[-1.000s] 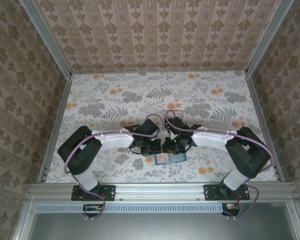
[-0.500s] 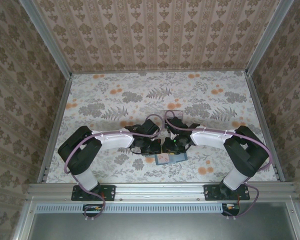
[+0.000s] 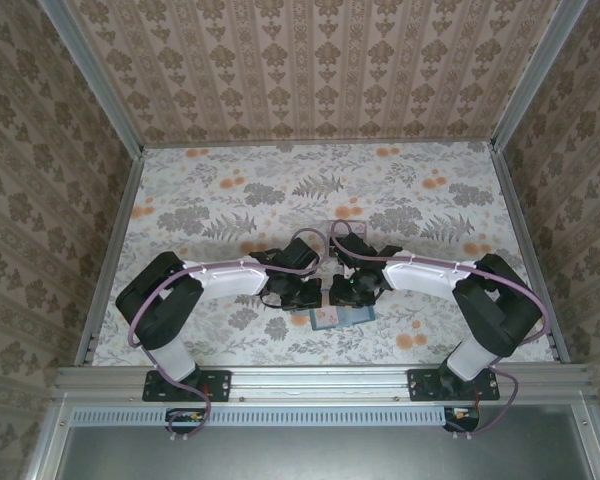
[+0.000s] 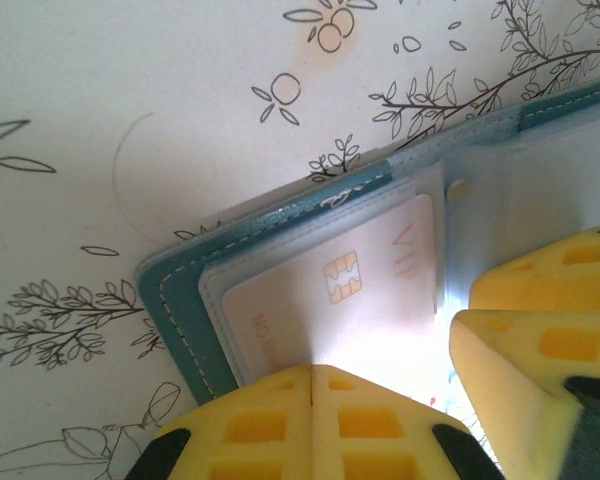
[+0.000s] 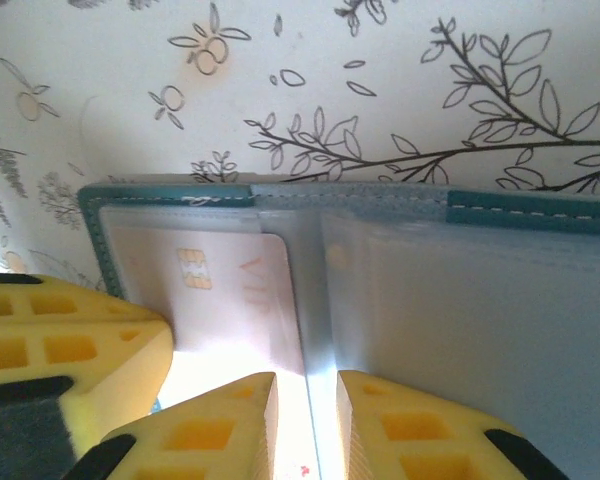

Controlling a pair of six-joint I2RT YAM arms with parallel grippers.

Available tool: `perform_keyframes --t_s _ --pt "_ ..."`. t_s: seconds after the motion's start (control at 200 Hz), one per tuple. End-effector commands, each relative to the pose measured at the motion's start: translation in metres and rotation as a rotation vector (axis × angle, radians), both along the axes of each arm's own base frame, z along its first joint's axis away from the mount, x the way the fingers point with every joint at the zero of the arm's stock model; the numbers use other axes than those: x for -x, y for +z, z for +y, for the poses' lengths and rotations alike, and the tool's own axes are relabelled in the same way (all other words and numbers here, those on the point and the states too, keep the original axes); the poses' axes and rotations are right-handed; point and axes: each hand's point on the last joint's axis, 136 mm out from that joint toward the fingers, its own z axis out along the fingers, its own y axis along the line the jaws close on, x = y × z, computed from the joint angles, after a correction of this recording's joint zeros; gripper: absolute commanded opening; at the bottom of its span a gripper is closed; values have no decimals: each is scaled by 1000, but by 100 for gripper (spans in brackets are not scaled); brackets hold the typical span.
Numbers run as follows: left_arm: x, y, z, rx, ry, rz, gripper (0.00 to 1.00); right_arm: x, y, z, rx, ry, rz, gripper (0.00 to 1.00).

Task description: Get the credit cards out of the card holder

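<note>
The card holder [image 3: 341,317] lies open on the floral cloth near the front edge, teal-rimmed [image 4: 175,300] with grey-blue pockets [image 5: 480,300]. One of the credit cards [image 4: 340,290], pale pink with a gold chip, sits in its left pocket [image 5: 230,290]. My left gripper [image 4: 312,378] is shut, its tips pressing down on the near part of that card. My right gripper [image 5: 307,405] stands just right of it, jaws a narrow gap apart over the card's right edge and the holder's middle fold. The right fingers [image 4: 540,340] almost touch the left ones [image 5: 70,350]. Both grippers [image 3: 310,293] [image 3: 348,291] meet above the holder.
Floral cloth [image 3: 230,200] covers the table, with free room at the back and to both sides. Patterned walls and metal rails [image 3: 110,250] enclose it. A small pale rectangular thing [image 3: 342,228] lies behind the wrists.
The right wrist has shifted slightly to the right and its jaws have twitched a little. The left arm and the holder have stayed put.
</note>
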Motion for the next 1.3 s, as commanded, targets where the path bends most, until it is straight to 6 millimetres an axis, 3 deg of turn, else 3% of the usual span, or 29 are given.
perform_keyframes --t_s 0.0,0.485,0.81,1.295 --pt "4 -6 11 -62 -13 7 1 0 9 5 -44 0 -4 23" --pt "4 -5 11 -63 -12 6 1 0 -7 15 -71 11 33 23" --pt "4 2 10 -53 -16 -4 2 2 -22 1 14 -4 53 24" --pt "6 5 9 -53 -28 -7 3 3 -17 -19 144 -5 27 25"
